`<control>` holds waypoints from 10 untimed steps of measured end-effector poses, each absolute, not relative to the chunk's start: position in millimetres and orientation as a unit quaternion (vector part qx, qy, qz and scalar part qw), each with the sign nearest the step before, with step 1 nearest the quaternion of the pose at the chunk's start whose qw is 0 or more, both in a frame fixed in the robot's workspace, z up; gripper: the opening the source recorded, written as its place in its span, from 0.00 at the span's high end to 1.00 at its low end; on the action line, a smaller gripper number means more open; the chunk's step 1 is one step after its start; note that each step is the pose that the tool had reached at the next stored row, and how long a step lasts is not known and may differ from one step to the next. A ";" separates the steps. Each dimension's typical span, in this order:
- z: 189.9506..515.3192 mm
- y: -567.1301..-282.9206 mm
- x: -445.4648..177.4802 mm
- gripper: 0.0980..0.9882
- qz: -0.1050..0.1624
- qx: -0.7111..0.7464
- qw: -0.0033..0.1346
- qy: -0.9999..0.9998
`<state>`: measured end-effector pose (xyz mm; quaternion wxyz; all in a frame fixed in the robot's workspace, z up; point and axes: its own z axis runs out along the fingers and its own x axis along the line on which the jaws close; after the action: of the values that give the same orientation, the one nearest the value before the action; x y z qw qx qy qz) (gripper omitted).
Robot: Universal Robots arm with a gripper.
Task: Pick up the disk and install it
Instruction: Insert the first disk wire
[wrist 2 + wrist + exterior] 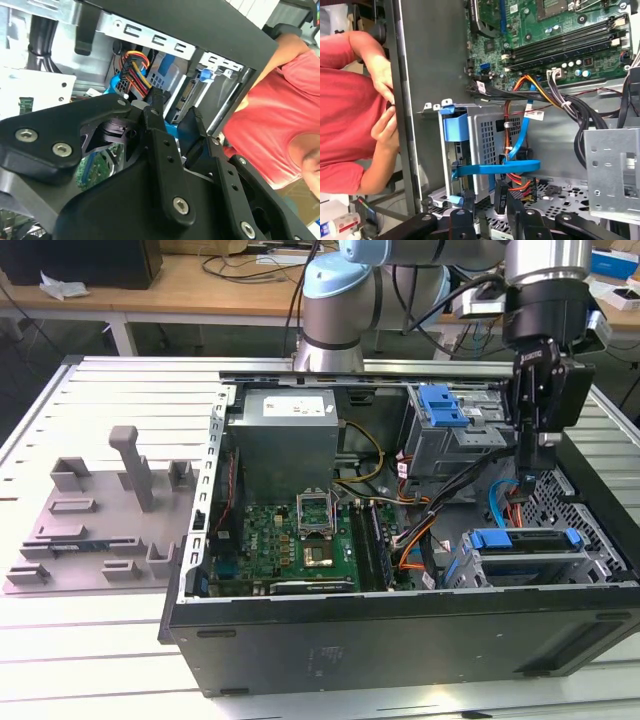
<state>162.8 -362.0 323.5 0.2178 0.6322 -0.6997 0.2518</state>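
Observation:
The disk (525,562) lies in the drive bay at the front corner of the open computer case (400,640), on the exterior view's right, with its blue bracket (525,538) along its upper edge. My gripper (528,475) hangs a little above that bay, pointing down and apart from the disk. Its black fingers stand open with nothing between them in both wrist views (176,120) (485,197). In the first wrist view the blue bracket (456,126) shows at the end of the perforated grey drive cage (487,145), just beyond the fingertips.
A grey fixture plate (100,520) with upright posts lies at the exterior view's left. Inside the case are the motherboard (300,540), a power supply (285,435), a blue-latched cage (445,405) and cable bundles (555,100). A person in a red shirt (347,110) stands close to the case wall.

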 end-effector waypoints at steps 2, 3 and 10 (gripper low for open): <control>321.8 -361.7 162.8 0.67 0.251 0.627 0.220 -0.704; 320.2 -361.6 162.8 0.67 0.249 0.621 0.222 -0.709; 318.1 -346.5 165.9 0.67 0.263 0.611 0.238 -0.708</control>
<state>165.9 -346.5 318.1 0.2378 0.6106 -0.7080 0.2635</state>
